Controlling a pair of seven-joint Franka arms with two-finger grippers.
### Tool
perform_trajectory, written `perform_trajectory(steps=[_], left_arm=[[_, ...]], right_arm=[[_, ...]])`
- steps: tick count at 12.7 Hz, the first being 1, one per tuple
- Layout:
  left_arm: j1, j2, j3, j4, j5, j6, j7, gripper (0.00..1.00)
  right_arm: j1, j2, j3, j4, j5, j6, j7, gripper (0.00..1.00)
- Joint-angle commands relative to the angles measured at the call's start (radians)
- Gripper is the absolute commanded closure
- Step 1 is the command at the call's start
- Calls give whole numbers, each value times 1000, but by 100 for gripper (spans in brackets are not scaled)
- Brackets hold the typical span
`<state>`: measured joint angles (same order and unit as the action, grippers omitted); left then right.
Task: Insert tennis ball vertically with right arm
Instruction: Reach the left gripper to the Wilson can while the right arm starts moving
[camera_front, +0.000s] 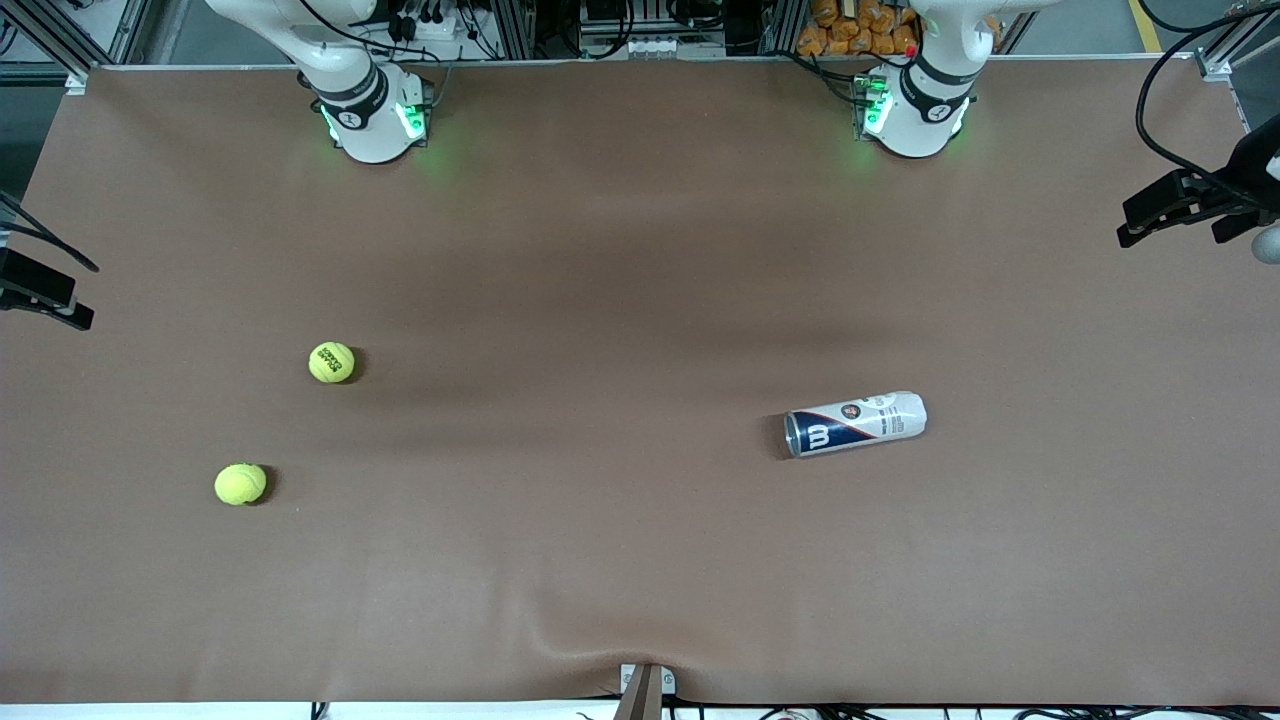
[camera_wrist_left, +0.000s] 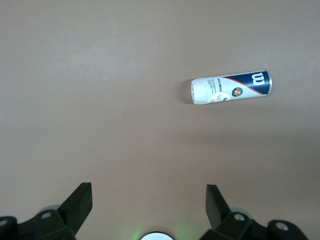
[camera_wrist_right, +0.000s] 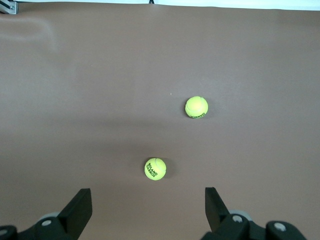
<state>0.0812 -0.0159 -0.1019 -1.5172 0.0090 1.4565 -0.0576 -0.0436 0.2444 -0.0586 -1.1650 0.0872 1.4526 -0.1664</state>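
Right gripper (camera_wrist_right: 147, 212) is high over the table (camera_front: 640, 560) near its own base, jaws spread full, nothing held. Directly below and just ahead of its fingertips sits the printed ball (camera_wrist_right: 155, 168), roughly centred between the jaws. Past that, further out and offset to one side of the jaw line, is the plain ball (camera_wrist_right: 196, 107). In the front view the printed ball (camera_front: 331, 362) lies farther from the camera, the plain ball (camera_front: 240, 484) nearer, both at the right arm's end.

Can (camera_front: 855, 423) is lying on its side, well away from the right gripper, at the left arm's end. Left gripper (camera_wrist_left: 149, 210) hangs above the table with the can (camera_wrist_left: 231, 88) ahead of it, jaws wide, empty, waiting.

Step in hand, as I read it: pick a ball. Printed one is the obvious choice, already lined up. Drop straight down, keep the ball centred, close at its widest line so it doesn't squirt out. Can isn't upright, so vertical insertion likely needs it stood up and steadied first; the can's mouth direction isn't clear from here
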Motion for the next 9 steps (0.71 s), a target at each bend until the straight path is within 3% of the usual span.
perform_trajectory(steps=[1, 9], left_arm=[[5, 10, -4, 22, -6, -5, 16, 0], [-23, 71, -18, 22, -4, 37, 79, 0]], right_arm=[[1, -14, 3, -12, -11, 2, -10, 0], [4, -22, 2, -16, -15, 3, -13, 0]])
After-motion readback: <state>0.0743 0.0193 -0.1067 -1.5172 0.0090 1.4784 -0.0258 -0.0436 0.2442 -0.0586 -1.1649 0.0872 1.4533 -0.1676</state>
